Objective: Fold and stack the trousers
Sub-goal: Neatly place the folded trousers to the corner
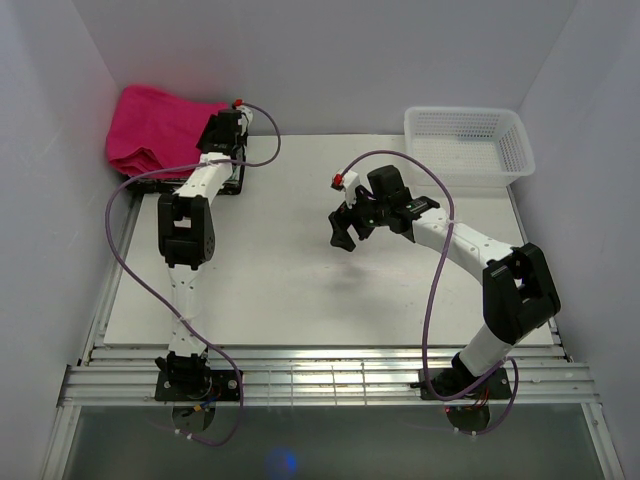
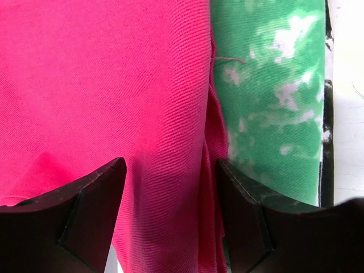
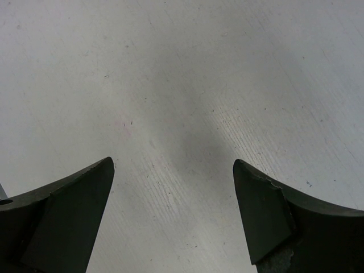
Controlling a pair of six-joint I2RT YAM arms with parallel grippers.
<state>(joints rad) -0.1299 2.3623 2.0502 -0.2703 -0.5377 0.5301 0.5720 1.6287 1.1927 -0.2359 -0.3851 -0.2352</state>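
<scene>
White flat tabletop: the folded magenta-pink soft fabric trousers lie at its far-left corner, stacked on a green-and-white mottled cloth. Left gripper hangs over the pink edge, jaws apart, apparently pinching nothing. Right gripper is spread wide above the tabletop, empty. Prob. the stacking step, nearly done; next move needs the left arm lifted clear w/o snagging fabric.

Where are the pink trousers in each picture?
Top external: far left corner, the trousers lie folded by the left gripper.
Left wrist: the trousers fill left and middle, green-and-white cloth on the right.
Right wrist: not in it, only table.
Shared landmark: the left gripper at the trousers.
</scene>
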